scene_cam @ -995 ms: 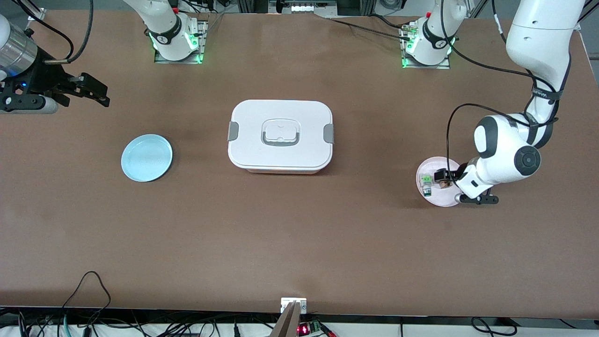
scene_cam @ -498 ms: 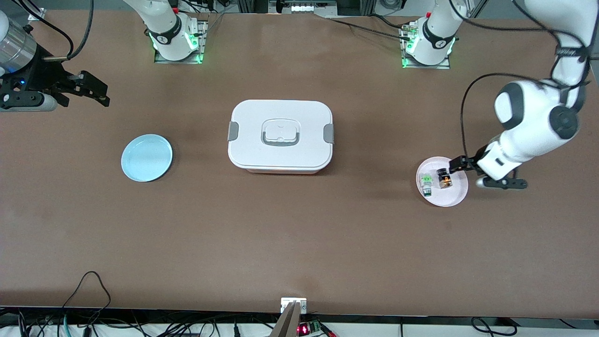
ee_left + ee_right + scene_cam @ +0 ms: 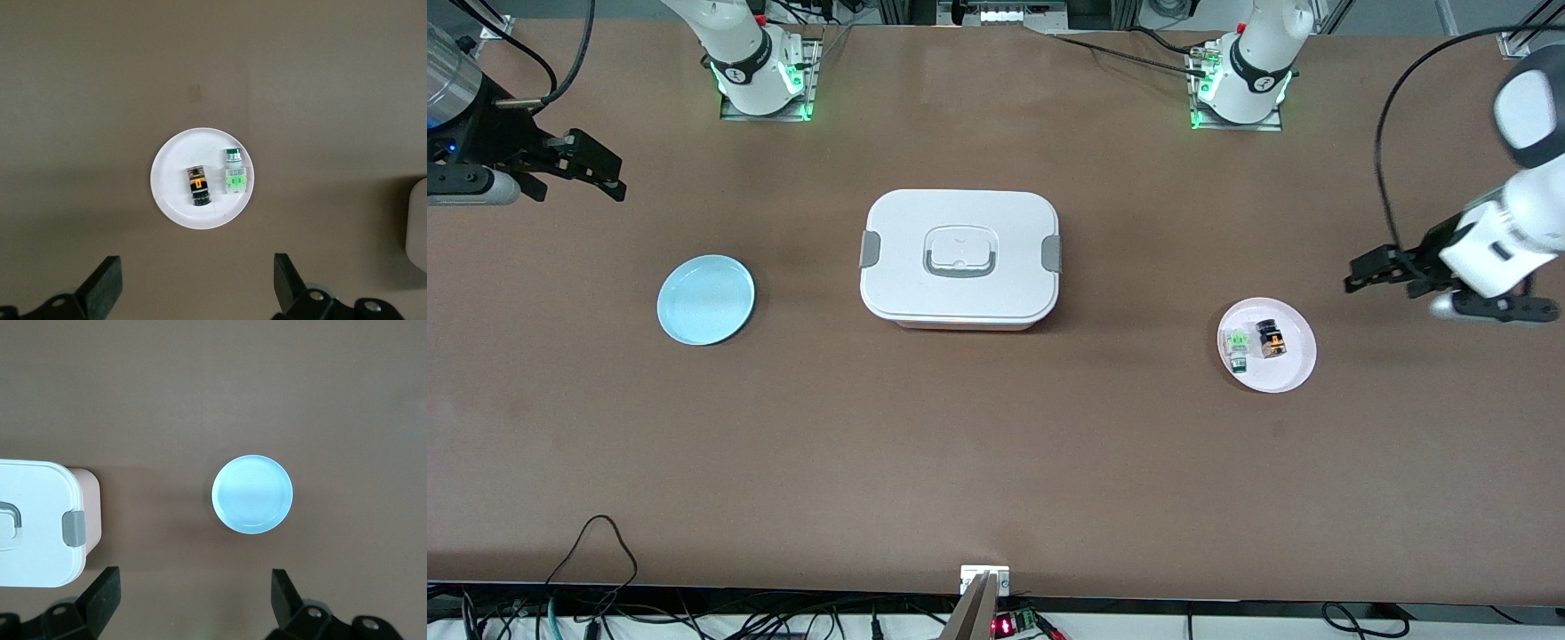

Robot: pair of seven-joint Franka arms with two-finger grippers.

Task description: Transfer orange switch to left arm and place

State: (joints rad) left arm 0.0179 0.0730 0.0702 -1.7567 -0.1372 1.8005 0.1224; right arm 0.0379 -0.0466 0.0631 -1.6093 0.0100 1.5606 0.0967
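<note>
Now | orange switch: black body, orange cap, lying on pink plate | left pincer, right pincer: both agape

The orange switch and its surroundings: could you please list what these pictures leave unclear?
- Orange switch on the pink plate: its markings are too small to read in either view.
- Box: contents hidden by its shut lid; the wrist views cut it off at an edge.
- Left hand: only its open fingertips show in the left wrist view.
- Right hand: its arm leaves the front view's edge.
</note>
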